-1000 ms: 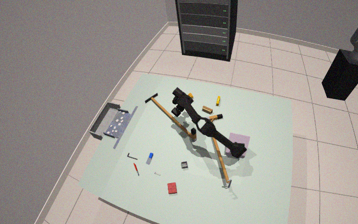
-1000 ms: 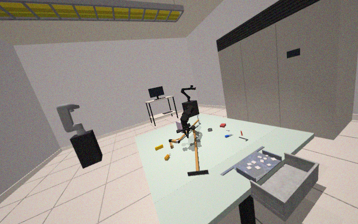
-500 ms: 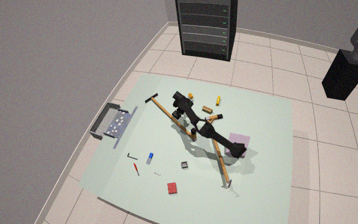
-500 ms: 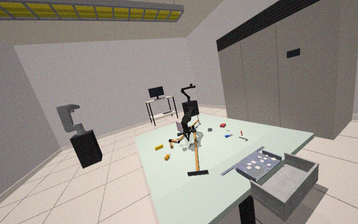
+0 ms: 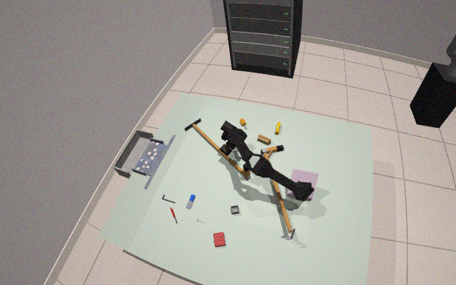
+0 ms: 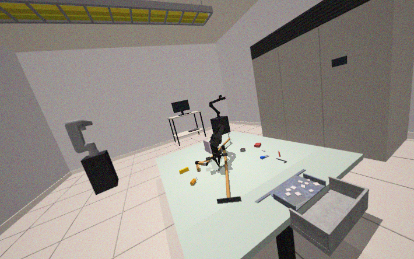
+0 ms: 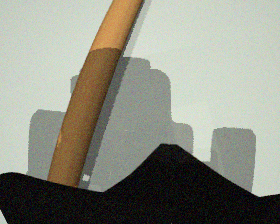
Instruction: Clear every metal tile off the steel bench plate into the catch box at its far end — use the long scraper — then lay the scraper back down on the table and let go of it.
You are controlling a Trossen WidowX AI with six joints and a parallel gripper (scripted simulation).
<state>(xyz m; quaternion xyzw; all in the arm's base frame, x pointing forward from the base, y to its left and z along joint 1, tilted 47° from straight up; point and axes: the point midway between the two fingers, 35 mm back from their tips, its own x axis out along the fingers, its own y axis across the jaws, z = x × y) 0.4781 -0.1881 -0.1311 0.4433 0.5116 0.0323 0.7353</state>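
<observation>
The long scraper [image 5: 215, 145] [image 6: 227, 179] [image 7: 98, 90] lies flat on the table, with a wooden handle and a black blade [image 5: 192, 124] [image 6: 228, 200] pointing toward the steel plate. My gripper [image 5: 225, 147] [image 7: 167, 152] is shut and hangs low just beside the handle's middle. In the wrist view the handle passes left of the fingers, not between them. The steel bench plate [image 5: 164, 146] [image 6: 282, 198] at the table's left edge carries several small pale metal tiles [image 5: 149, 155] [image 6: 298, 188]. The grey catch box [image 5: 128, 153] [image 6: 330, 219] sits at its far end and looks empty.
A second long wooden tool [image 5: 279, 201] with a rake head lies under my arm. Nearby lie a short black-tipped stick [image 5: 273, 148], a wooden block [image 5: 263, 138], yellow pieces [image 5: 277, 128], a pink pad [image 5: 306, 176], a red block [image 5: 218, 239], a grey cup [image 5: 235, 210], and a hex key [image 5: 167, 199].
</observation>
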